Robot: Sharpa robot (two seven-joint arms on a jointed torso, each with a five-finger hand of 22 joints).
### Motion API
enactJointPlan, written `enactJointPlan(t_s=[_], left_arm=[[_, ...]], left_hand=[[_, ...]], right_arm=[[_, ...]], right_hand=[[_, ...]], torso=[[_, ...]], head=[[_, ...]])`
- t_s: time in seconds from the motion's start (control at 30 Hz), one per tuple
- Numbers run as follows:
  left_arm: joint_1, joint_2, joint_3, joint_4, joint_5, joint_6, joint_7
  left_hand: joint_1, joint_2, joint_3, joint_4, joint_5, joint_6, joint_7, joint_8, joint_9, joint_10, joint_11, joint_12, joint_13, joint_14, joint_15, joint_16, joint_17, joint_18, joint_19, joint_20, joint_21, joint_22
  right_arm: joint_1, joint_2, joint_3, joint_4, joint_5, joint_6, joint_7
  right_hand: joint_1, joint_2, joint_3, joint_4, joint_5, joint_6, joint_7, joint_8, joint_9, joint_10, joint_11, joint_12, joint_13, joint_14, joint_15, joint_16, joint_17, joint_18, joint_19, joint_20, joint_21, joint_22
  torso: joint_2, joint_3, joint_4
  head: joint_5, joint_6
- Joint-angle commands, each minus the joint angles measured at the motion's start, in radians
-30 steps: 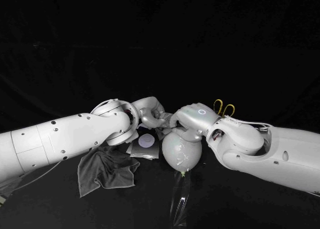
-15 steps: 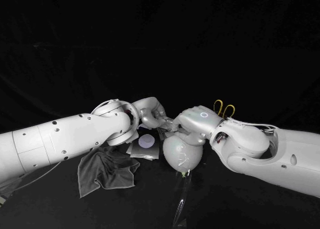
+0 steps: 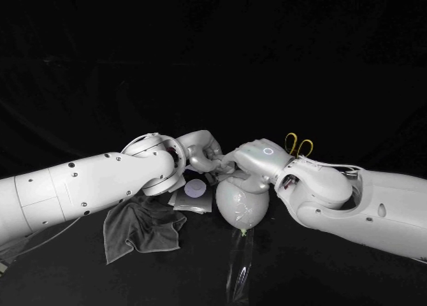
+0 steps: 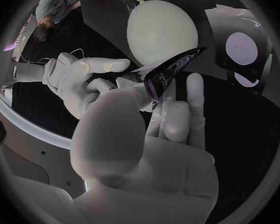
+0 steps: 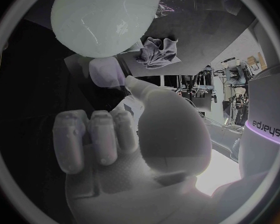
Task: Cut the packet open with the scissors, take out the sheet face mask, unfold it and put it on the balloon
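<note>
A pale balloon (image 3: 241, 204) lies on the black table just below both hands, its knot toward me. My left hand (image 3: 202, 153) and right hand (image 3: 250, 162) meet above its far end. Between them stretches a thin, dark, glossy folded sheet, the face mask (image 4: 174, 67). The left hand (image 4: 152, 124) pinches one end of it and the right hand (image 4: 84, 79) holds the other end. The balloon (image 4: 162, 32) sits just below the sheet. In the right wrist view the right hand (image 5: 115, 134) has its fingers curled in beside the balloon (image 5: 105, 20).
The cut silver packet (image 3: 194, 194) lies left of the balloon, with a crumpled grey cloth (image 3: 140, 226) nearer me. Yellow-handled scissors (image 3: 299, 145) lie behind the right wrist. A clear film strip (image 3: 239, 268) lies in front of the balloon.
The right hand shifted slightly right and down, then came back toward the left hand. The balloon, packet and cloth have stayed put.
</note>
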Motion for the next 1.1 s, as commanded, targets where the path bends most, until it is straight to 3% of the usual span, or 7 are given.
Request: enactJointPlan(t_s=[0.03,0.27,0.5,0.7,0.83,1.1], left_arm=[[0.001,0.003,0.001,0.005,-0.002,-0.007,0.000],[0.001,0.003,0.001,0.006,-0.002,-0.013,-0.004],[0.001,0.004,0.001,0.009,-0.003,-0.018,-0.005],[0.001,0.006,0.001,0.015,-0.003,-0.016,-0.005],[0.001,0.008,0.001,0.019,-0.003,-0.012,-0.006],[0.001,0.012,0.001,0.024,-0.003,-0.007,-0.007]], left_hand=[[-0.002,0.006,0.005,-0.001,0.003,0.008,0.000,0.020,0.047,0.023,-0.019,-0.002,0.001,0.002,-0.006,0.001,-0.001,0.014,-0.002,-0.007,0.004,0.002],[-0.002,0.006,0.006,-0.002,0.003,0.008,0.000,0.020,0.047,0.024,-0.019,-0.002,0.001,0.003,-0.006,0.001,0.000,0.014,-0.002,-0.007,0.005,0.002],[-0.003,0.006,0.007,-0.003,0.003,0.008,0.000,0.020,0.047,0.024,-0.019,-0.002,0.001,0.003,-0.006,0.002,0.003,0.014,-0.001,-0.007,0.005,0.002],[-0.003,0.006,0.007,-0.003,0.003,0.008,0.000,0.020,0.047,0.024,-0.019,-0.002,0.001,0.003,-0.006,0.002,0.003,0.014,-0.001,-0.007,0.005,0.002],[-0.004,0.006,0.009,-0.004,0.003,0.008,0.000,0.021,0.048,0.025,-0.019,-0.002,0.000,0.003,-0.007,0.001,0.000,0.014,-0.001,-0.007,0.006,0.002],[-0.004,0.006,0.009,-0.004,0.003,0.008,0.000,0.021,0.048,0.025,-0.019,-0.002,0.000,0.003,-0.007,0.001,0.000,0.014,-0.001,-0.007,0.006,0.002]], right_arm=[[0.000,0.007,-0.001,-0.008,-0.004,0.065,-0.019],[-0.001,0.017,-0.003,-0.022,-0.006,0.128,-0.044],[-0.002,0.023,-0.004,-0.032,-0.009,0.160,-0.078],[-0.003,0.035,-0.004,-0.042,-0.016,0.153,-0.117],[-0.004,0.045,-0.004,-0.047,-0.022,0.147,-0.133],[-0.005,0.059,-0.004,-0.052,-0.022,0.164,-0.144]], right_hand=[[0.003,-0.015,-0.012,0.000,0.002,-0.016,-0.006,-0.011,-0.005,0.116,-0.002,0.003,0.263,0.111,-0.010,0.003,0.263,-0.009,0.097,0.003,-0.008,0.257],[0.009,-0.019,-0.022,0.000,0.002,-0.022,-0.010,-0.017,-0.009,0.116,-0.010,0.003,0.263,0.111,-0.017,0.003,0.263,-0.009,0.096,0.000,-0.010,0.256],[0.009,-0.014,-0.029,0.005,0.002,-0.011,-0.011,-0.014,-0.009,0.116,-0.006,0.003,0.263,0.111,-0.017,0.003,0.263,-0.010,0.098,-0.002,-0.006,0.258],[0.005,-0.015,-0.047,0.016,0.002,-0.033,-0.006,-0.031,-0.019,0.116,-0.005,0.003,0.263,0.111,-0.018,0.003,0.263,-0.012,0.103,-0.003,0.003,0.261],[0.013,-0.011,-0.060,0.019,0.002,-0.064,-0.013,-0.050,-0.031,0.116,-0.019,0.003,0.263,0.111,-0.030,0.003,0.263,-0.014,0.107,-0.008,0.009,0.263],[0.021,-0.003,-0.064,0.020,0.002,-0.070,-0.020,-0.055,-0.035,0.116,-0.026,0.003,0.263,0.111,-0.037,0.003,0.263,-0.014,0.107,-0.014,0.009,0.263]], torso=[[0.000,-0.0002,0.0004],[-0.001,0.0003,-0.0004],[0.000,0.0002,-0.0011],[0.000,0.0002,-0.0012],[-0.001,0.0007,-0.0002],[-0.001,0.0005,-0.0001]], head=[[0.002,-0.002],[0.003,-0.004],[0.000,-0.004],[-0.003,-0.004],[-0.004,-0.005],[-0.005,-0.004]])
